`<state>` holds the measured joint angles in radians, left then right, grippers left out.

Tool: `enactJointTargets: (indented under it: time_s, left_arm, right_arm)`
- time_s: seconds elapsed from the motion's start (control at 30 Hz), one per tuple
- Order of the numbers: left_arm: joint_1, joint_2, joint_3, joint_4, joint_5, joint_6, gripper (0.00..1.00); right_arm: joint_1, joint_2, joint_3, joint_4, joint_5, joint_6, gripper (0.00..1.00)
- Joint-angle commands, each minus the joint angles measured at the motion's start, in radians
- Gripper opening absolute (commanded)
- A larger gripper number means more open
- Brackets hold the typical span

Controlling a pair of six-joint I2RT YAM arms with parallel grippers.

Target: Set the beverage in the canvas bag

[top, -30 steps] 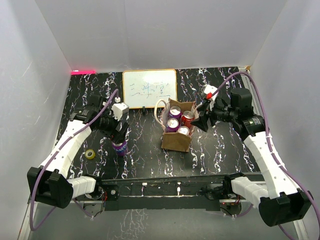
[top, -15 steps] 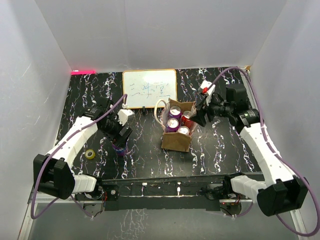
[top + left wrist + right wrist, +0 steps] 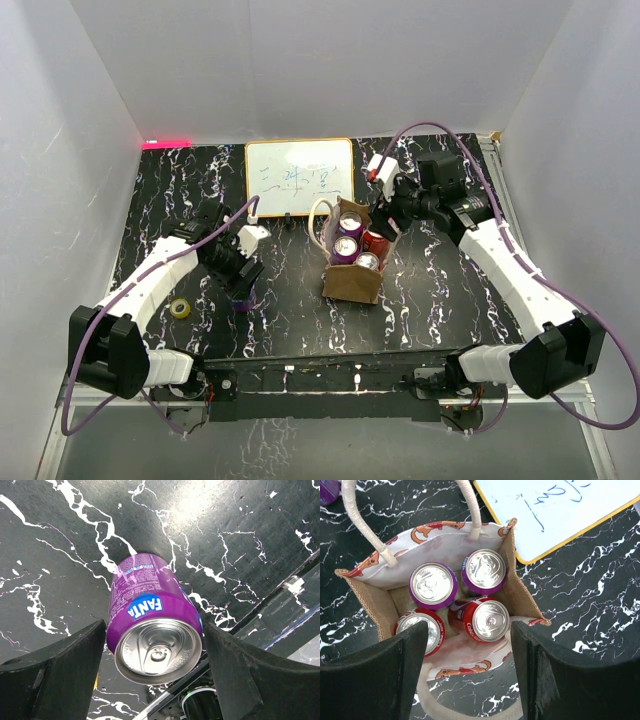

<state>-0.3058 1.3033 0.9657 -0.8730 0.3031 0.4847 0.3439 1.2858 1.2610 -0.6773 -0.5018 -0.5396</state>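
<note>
Over on the left, the left claw [image 3: 155, 630] is spread wide and grips nothing. The purple Fanta can [image 3: 150, 615] stands on the counter [image 3: 60, 540] right between its fingers. To the right, the right claw [image 3: 469, 625] hangs just as wide and empty, with the canvas bag [image 3: 370, 595] directly beneath it. Two purple and two red cans sit upright inside, and the whiteboard [image 3: 555, 510] lies beyond.

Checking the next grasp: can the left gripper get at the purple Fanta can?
Probably yes: the left gripper is open, its fingers flanking the Fanta can, with nothing in between.
</note>
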Motion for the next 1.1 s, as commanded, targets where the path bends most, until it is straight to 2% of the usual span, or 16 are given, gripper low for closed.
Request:
enactJointTargets:
  time_s: [0.0,0.2,0.33,0.7,0.87,0.93,1.07]
  left_arm:
    - [-0.007,-0.004,-0.002,0.012,0.011,-0.009,0.76]
    - [-0.012,-0.021,0.002,0.014,0.015,-0.011,0.66]
    - [-0.013,-0.033,0.003,0.018,0.018,-0.016,0.61]
    - [-0.018,-0.035,0.009,0.028,0.046,-0.012,0.33]
    - [-0.019,-0.024,0.019,0.027,0.064,-0.011,0.19]
    - [-0.019,-0.019,0.024,0.023,0.066,-0.01,0.11]
    - [-0.018,-0.013,0.026,0.023,0.067,-0.008,0.05]
  right_arm:
    - [0.036,-0.021,0.032,0.007,0.077,-0.035,0.69]
    - [0.075,0.036,0.067,-0.028,0.169,-0.042,0.69]
    - [0.086,0.1,0.113,-0.079,0.218,-0.068,0.74]
    - [0.088,0.282,0.281,-0.247,0.252,-0.125,0.8]
    - [0.092,0.32,0.296,-0.271,0.273,-0.133,0.82]
    - [0.093,0.325,0.295,-0.275,0.277,-0.138,0.87]
    - [0.093,0.338,0.295,-0.279,0.281,-0.143,0.88]
